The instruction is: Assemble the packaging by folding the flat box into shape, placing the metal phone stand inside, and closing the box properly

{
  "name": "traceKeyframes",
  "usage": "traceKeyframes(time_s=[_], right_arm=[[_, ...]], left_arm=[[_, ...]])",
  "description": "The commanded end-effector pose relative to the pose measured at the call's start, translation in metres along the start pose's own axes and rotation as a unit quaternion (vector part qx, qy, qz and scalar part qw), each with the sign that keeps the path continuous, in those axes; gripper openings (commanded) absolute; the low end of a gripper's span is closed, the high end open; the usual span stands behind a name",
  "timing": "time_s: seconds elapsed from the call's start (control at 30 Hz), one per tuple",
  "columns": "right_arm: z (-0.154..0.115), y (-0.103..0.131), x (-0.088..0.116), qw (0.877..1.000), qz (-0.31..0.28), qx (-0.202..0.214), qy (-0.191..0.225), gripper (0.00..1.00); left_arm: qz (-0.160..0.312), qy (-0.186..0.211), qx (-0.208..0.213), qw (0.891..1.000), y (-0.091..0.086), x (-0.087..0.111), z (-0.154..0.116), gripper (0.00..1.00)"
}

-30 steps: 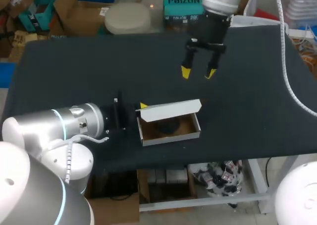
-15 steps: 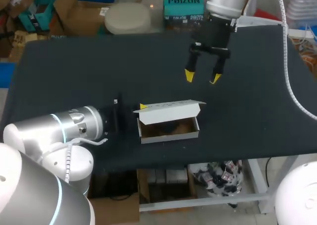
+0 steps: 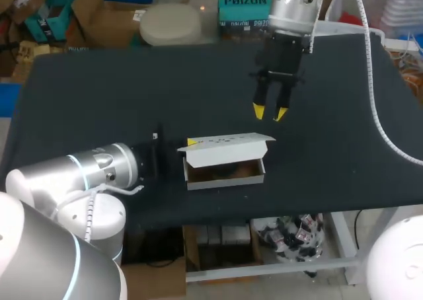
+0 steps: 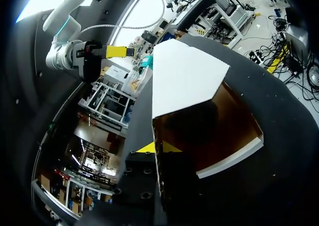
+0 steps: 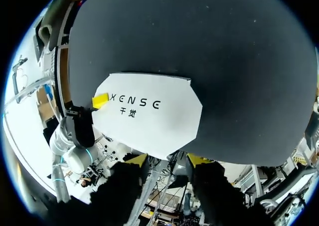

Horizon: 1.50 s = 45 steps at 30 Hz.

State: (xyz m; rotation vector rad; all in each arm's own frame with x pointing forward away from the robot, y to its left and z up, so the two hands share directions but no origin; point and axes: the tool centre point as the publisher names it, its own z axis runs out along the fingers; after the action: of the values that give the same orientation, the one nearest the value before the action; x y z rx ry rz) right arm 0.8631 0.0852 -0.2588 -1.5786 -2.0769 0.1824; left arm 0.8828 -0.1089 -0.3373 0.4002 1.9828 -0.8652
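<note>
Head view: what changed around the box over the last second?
The lid has swung lower over the box, hiding more of its inside. The right gripper came slightly nearer the box, its jaws narrower, holding nothing. The left gripper stayed at the box's left end, and the box kept its place.

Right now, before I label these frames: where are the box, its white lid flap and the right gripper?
box [image 3: 228, 182]: head view, on its white front wall.
lid flap [image 5: 149, 124]: right wrist view, middle of the white flap.
right gripper [image 3: 269, 113]: head view, midway between its yellow tips.
</note>
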Motion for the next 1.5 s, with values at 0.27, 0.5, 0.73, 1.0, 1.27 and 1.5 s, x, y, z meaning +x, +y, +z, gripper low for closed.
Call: traceKeyframes(time_s=[0.27,0.5,0.73,1.0,1.27,1.5], right_arm=[[0.027,0.003,-0.006,1.000,-0.005,0.019,0.022,0.46],[0.037,0.004,-0.005,0.999,-0.008,0.028,0.023,0.47],[0.048,0.005,-0.005,0.999,-0.009,0.036,0.020,0.47],[0.057,0.006,-0.004,0.999,-0.009,0.041,0.018,0.47],[0.063,0.009,-0.005,0.999,-0.009,0.045,0.018,0.47],[0.066,0.011,-0.007,0.999,-0.008,0.045,0.017,0.47]], left_arm=[[0.008,-0.014,0.006,1.000,0.002,0.006,-0.001,0.00],[0.024,-0.026,0.012,0.999,0.000,0.009,-0.003,0.00],[0.031,-0.032,0.014,0.999,0.001,0.012,-0.003,0.00],[0.029,-0.033,0.012,0.999,0.003,0.013,-0.003,0.00],[0.029,-0.036,0.015,0.999,0.003,0.012,-0.005,0.21],[0.030,-0.042,0.017,0.999,0.002,0.011,-0.012,0.25]])
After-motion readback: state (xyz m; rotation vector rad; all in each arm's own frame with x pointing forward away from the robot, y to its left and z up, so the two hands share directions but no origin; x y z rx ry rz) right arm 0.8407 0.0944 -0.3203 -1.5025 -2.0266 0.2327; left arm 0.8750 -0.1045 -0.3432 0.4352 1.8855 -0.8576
